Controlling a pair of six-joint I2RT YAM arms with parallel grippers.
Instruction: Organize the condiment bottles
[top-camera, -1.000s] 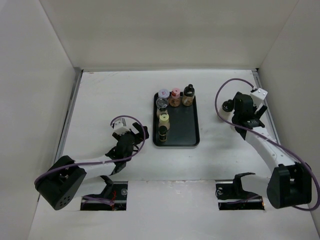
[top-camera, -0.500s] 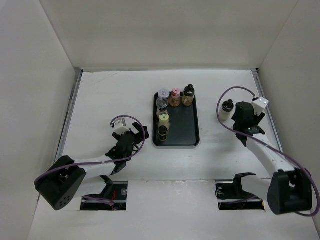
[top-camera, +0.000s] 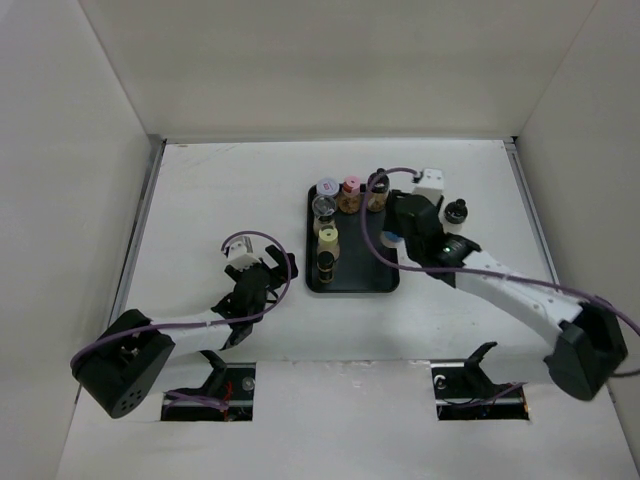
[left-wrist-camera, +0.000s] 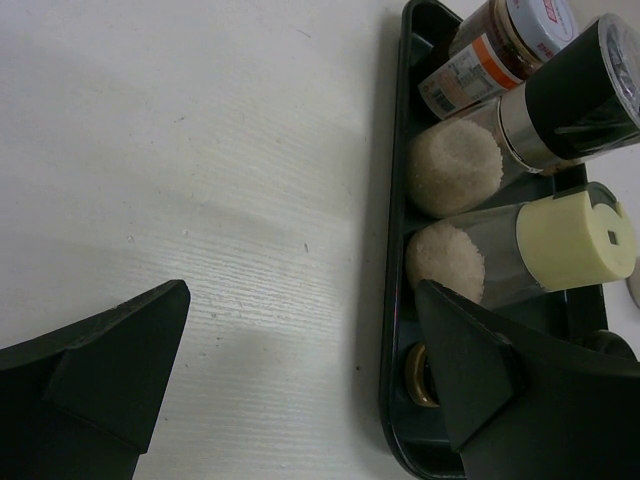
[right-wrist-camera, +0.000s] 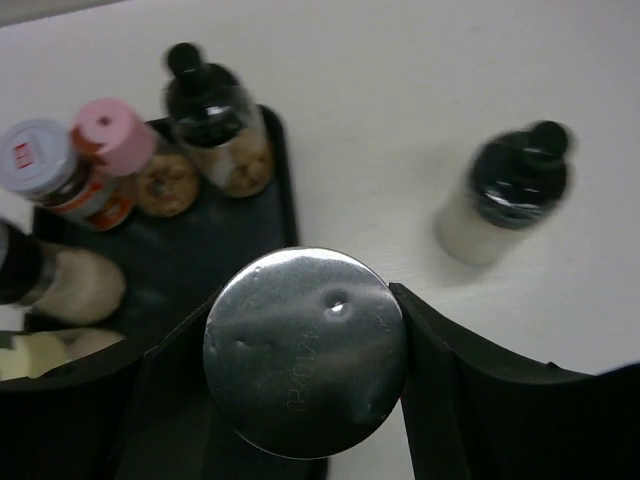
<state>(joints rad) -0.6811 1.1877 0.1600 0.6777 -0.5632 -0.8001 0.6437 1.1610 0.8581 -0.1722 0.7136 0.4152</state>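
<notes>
Placing step: right gripper (right-wrist-camera: 305, 392) jaws clamp the metal-topped cylinder (right-wrist-camera: 305, 350) over the tray (right-wrist-camera: 225, 255) edge. Next, lower it onto the tray's bare right side. Left gripper (left-wrist-camera: 300, 300) jaws open, idle.

A white cylindrical can (right-wrist-camera: 305, 350) with a blue band and round metal top sits clamped between the fingers of the right gripper (top-camera: 393, 245). Beyond the gripper to its right, apart, stands a black-capped jar (right-wrist-camera: 505, 195) of white powder. To the gripper's left cluster six upright bottles: lavender-capped bottle (top-camera: 326, 187), pink-capped bottle (top-camera: 350, 186), black-stoppered bottle (right-wrist-camera: 212, 125), black-and-silver-capped bottle (left-wrist-camera: 570, 100), pale-yellow-capped bottle (left-wrist-camera: 575, 240), and a dark bottle (top-camera: 326, 265).
</notes>
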